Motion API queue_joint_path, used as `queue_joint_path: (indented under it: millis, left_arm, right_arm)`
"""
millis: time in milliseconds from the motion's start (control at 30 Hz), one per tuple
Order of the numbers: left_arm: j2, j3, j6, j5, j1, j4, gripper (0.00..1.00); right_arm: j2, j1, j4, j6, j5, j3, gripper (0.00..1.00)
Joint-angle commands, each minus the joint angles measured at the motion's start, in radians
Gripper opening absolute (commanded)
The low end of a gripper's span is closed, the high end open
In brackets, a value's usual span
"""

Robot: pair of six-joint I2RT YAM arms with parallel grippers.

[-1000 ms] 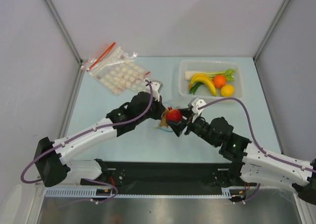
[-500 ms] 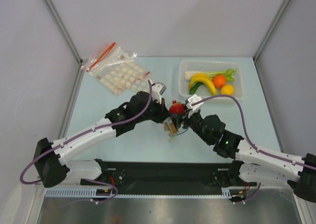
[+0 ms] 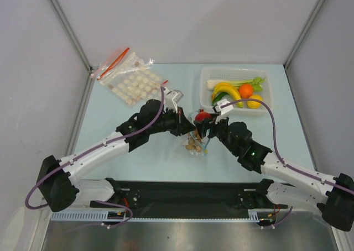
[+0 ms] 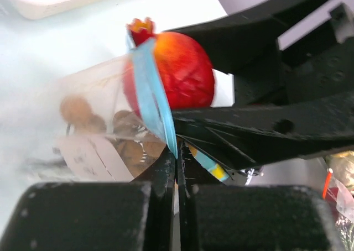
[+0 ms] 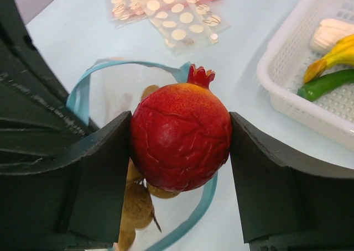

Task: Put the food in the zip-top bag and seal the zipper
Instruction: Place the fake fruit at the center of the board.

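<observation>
Red round crowned fruit [image 5: 181, 135], firm, smooth, probably slippery, clamped across its widest part in my right end effector [image 5: 181, 151] at the mouth of the limp clear zip-top bag [image 4: 94, 96], whose light blue zipper strip [image 4: 152, 90] my closed left end effector [image 4: 178, 168] pinches.

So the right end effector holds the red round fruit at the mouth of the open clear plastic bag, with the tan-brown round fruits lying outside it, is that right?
Not quite: the tan-brown round fruits lie inside the clear plastic bag, as the left wrist view shows; the rest stands.
</observation>
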Motion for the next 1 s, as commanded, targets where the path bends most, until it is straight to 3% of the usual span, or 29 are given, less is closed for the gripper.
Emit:
queue_joint_path:
  millis: [0, 200, 700, 867, 967]
  left_arm:
    - [0.002, -0.009, -0.028, 0.028, 0.022, 0.068, 0.00]
    - [0.005, -0.030, -0.034, 0.023, 0.058, 0.084, 0.00]
    - [0.081, -0.050, -0.030, 0.198, 0.065, 0.216, 0.00]
    - [0.183, -0.059, -0.082, 0.223, 0.064, 0.337, 0.00]
    - [0.230, -0.114, -0.178, 0.230, 0.062, 0.546, 0.00]
  right_arm:
    - [-0.023, -0.008, 0.030, 0.039, -0.033, -0.004, 0.28]
    - [-0.024, -0.025, -0.005, 0.056, -0.120, 0.000, 0.26]
    - [0.059, -0.158, -0.002, 0.164, -0.343, 0.017, 0.22]
    - [0.017, -0.217, -0.135, 0.201, -0.268, 0.054, 0.20]
    - [-0.020, -0.218, -0.268, 0.204, -0.174, 0.101, 0.21]
